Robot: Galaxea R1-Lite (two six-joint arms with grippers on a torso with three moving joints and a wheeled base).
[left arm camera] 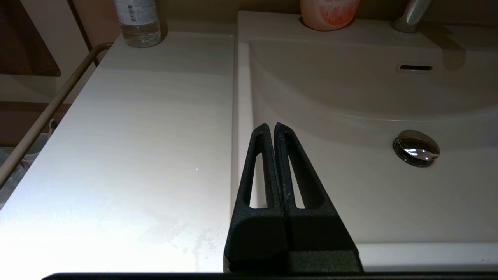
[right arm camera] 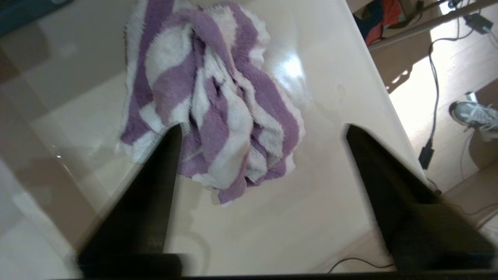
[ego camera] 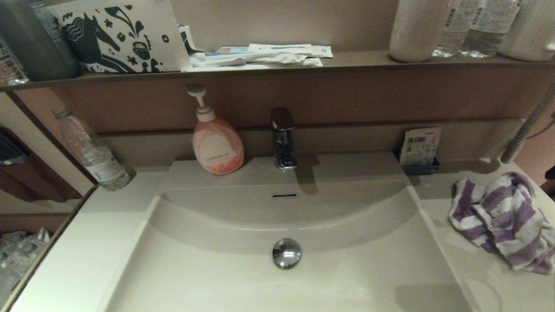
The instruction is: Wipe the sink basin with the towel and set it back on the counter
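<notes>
The purple and white striped towel (ego camera: 503, 221) lies crumpled on the counter (ego camera: 490, 286) to the right of the sink basin (ego camera: 217, 268). The basin holds only its chrome drain plug (ego camera: 286, 253); the slot overflow (ego camera: 285, 196) sits in the curved back wall. Neither gripper shows in the head view. In the right wrist view my right gripper (right arm camera: 264, 130) hangs open above the counter (right arm camera: 280, 217), its fingers spread wide and apart from the towel (right arm camera: 210, 105) lying beyond them. In the left wrist view my left gripper (left arm camera: 271, 127) is shut and empty over the basin's (left arm camera: 369, 202) left rim.
A pink soap pump bottle (ego camera: 217, 143) and the chrome faucet (ego camera: 283, 138) stand behind the basin. A clear water bottle (ego camera: 91, 151) stands at the back left. A small card holder (ego camera: 419, 149) stands behind the towel. The dark shelf (ego camera: 277, 65) above carries bottles and packets.
</notes>
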